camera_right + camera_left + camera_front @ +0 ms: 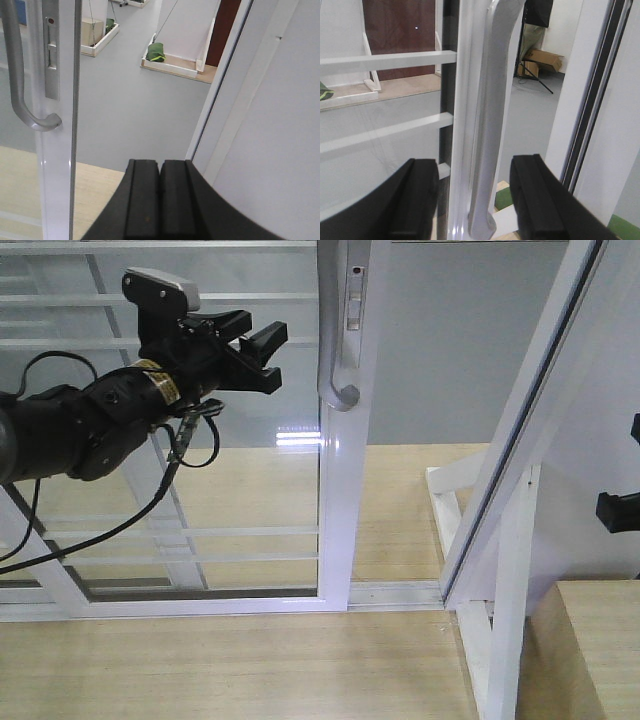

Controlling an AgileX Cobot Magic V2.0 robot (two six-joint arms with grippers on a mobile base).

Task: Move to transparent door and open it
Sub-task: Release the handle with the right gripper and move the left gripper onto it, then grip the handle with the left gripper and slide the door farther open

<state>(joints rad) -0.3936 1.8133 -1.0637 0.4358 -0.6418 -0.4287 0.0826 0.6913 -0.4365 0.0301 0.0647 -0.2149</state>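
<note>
Though near handle (338, 380), left tool (262, 350) agape.

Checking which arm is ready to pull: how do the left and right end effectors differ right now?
The left end effector is open; the right end effector is shut. The left lines up on the door's handle, short of touching it; the right aims beside the handle, holding nothing. Both are black.
</note>
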